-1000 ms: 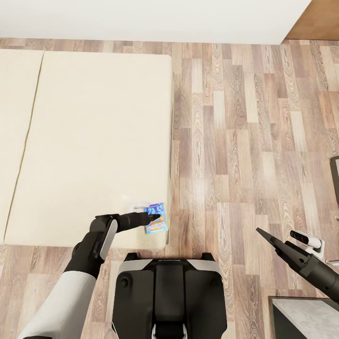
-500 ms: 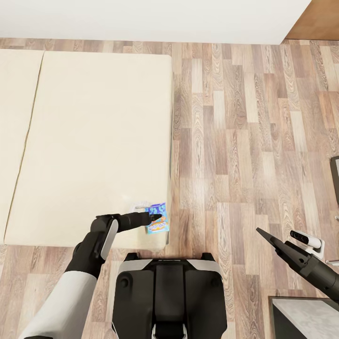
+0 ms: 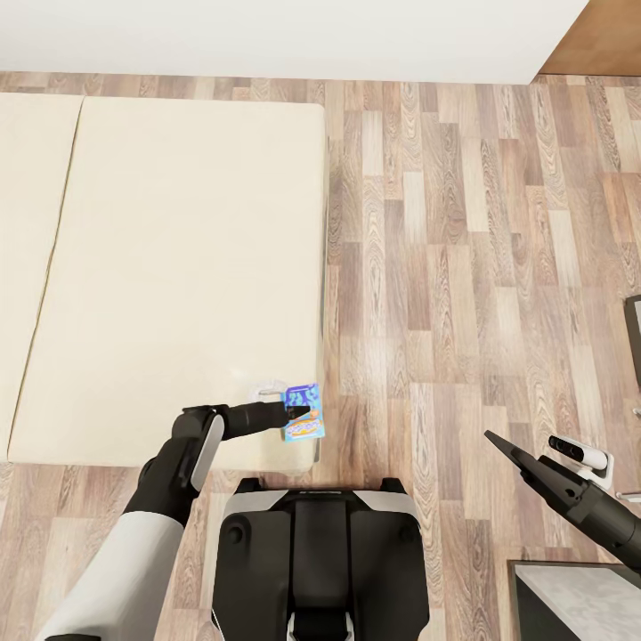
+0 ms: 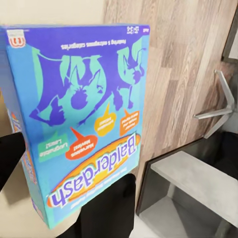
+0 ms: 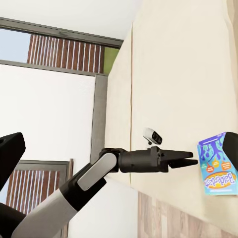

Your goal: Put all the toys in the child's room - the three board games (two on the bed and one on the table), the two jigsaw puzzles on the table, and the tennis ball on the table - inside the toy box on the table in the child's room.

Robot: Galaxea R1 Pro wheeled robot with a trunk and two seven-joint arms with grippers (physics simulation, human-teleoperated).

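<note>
Board game lifted at the bed's corner

The left pincer (image 3: 301, 412) grips the board game (image 3: 303, 412) above the bed (image 3: 178, 267) edge; wood floor (image 3: 463, 267) beside; right pincer (image 3: 499, 442), jaw gap unclear.

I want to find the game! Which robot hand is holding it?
The left gripper holds the blue board game above the bed's corner; the right gripper is empty.

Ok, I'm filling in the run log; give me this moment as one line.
phase: lifting toy off bed | left tool: shut on Balderdash board game, over bed corner | right tool: open, idle over floor
</note>
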